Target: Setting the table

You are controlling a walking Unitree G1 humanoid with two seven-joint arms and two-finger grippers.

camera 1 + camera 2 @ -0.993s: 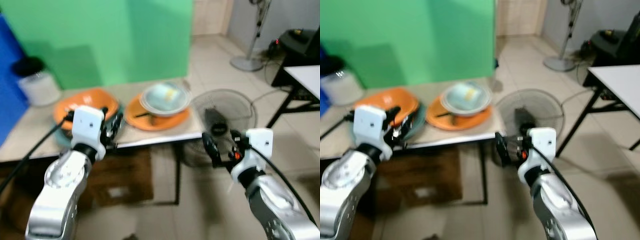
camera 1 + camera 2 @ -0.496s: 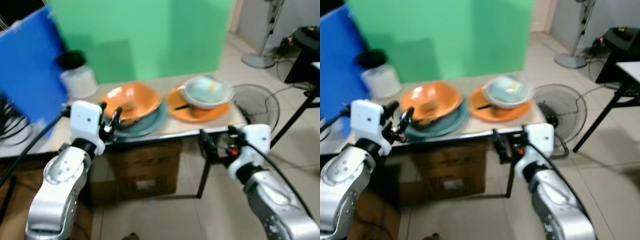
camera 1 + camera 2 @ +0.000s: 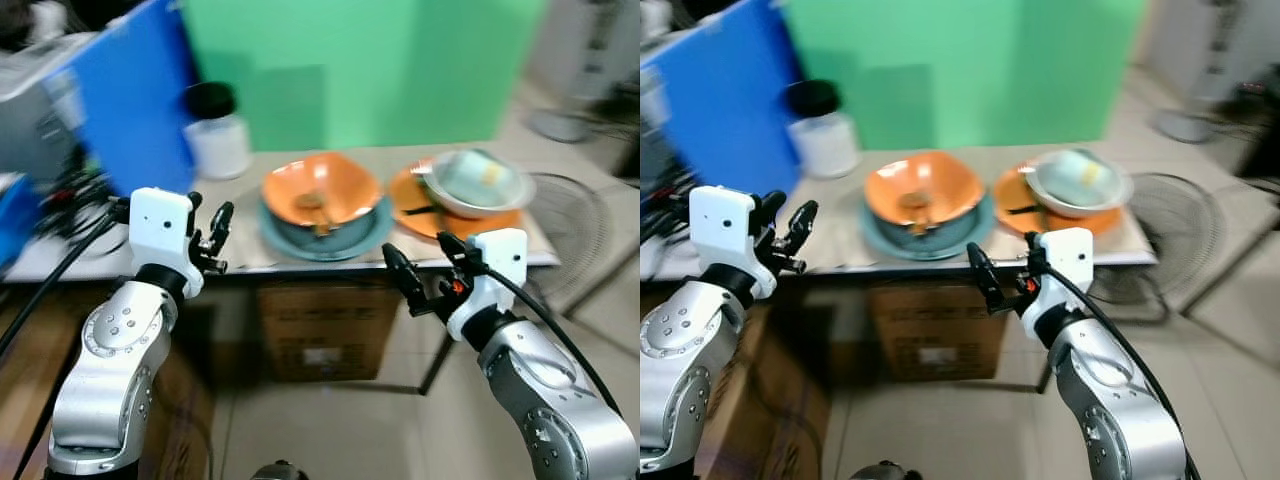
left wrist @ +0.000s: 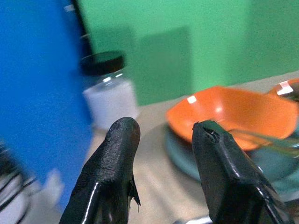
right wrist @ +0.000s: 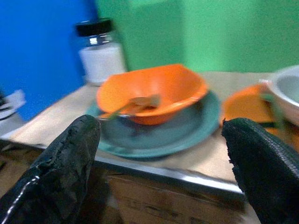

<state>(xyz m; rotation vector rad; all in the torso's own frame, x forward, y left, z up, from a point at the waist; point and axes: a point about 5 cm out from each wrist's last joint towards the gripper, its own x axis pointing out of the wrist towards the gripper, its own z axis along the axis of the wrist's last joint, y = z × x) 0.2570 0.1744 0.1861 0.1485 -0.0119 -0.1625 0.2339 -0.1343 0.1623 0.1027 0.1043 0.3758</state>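
Note:
An orange bowl (image 3: 320, 190) with a spoon (image 3: 312, 203) in it sits on a teal plate (image 3: 372, 232) at the middle of the table (image 3: 240, 200). To its right, a pale grey bowl (image 3: 475, 180) rests on an orange plate (image 3: 410, 195) with a dark utensil beside it. My left gripper (image 3: 212, 215) is raised before the table's front edge, left of the dishes, open and empty. My right gripper (image 3: 415, 250) hovers open and empty just in front of the edge, below the teal plate. Both wrist views are blurred and look over the orange bowl (image 5: 149, 91).
A white jar with a black lid (image 3: 218, 135) stands at the table's back, next to a tilted blue board (image 3: 130, 100). A cardboard box (image 3: 320, 330) sits under the table. A floor fan (image 3: 1170, 230) stands at the right end. Cables lie at the left.
The whole picture has shifted: the camera has swung left, so the dishes now lie in the middle and the blue board and jar have moved further right. Both grippers stay raised and open.

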